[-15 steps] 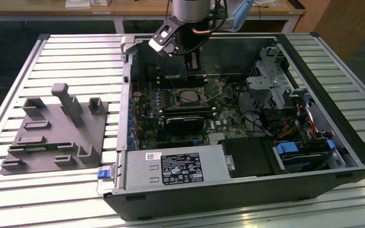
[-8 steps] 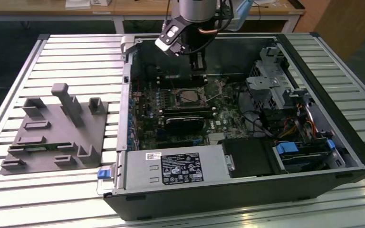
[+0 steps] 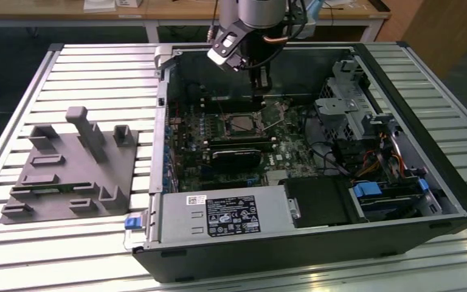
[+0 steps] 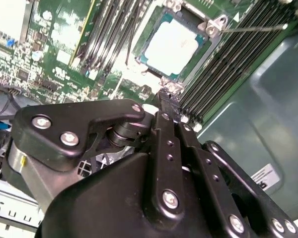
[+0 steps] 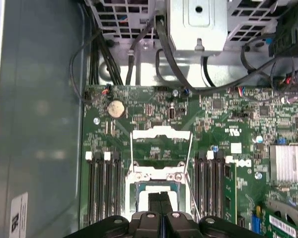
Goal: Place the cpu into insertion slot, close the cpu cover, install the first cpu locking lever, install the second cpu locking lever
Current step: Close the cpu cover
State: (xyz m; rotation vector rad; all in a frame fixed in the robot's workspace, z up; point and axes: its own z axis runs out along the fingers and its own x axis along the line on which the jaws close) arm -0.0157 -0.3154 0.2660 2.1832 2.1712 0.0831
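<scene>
One cpu sits silvery top up in the insertion slot on the green motherboard. The cpu cover is swung open and lies back from the socket, towards the coin battery. The gripper, fingers pressed together, hovers by the socket's edge between banks of black memory slots, inside the open computer case.

A slatted metal table spans the exterior view, its pale ribs bright with reflected light toward seven o'clock. Beyond it, at twelve o'clock, stands a wooden-topped bench on white legs. A brown wooden panel rises at two o'clock. The floor at ten o'clock lies dark.
</scene>
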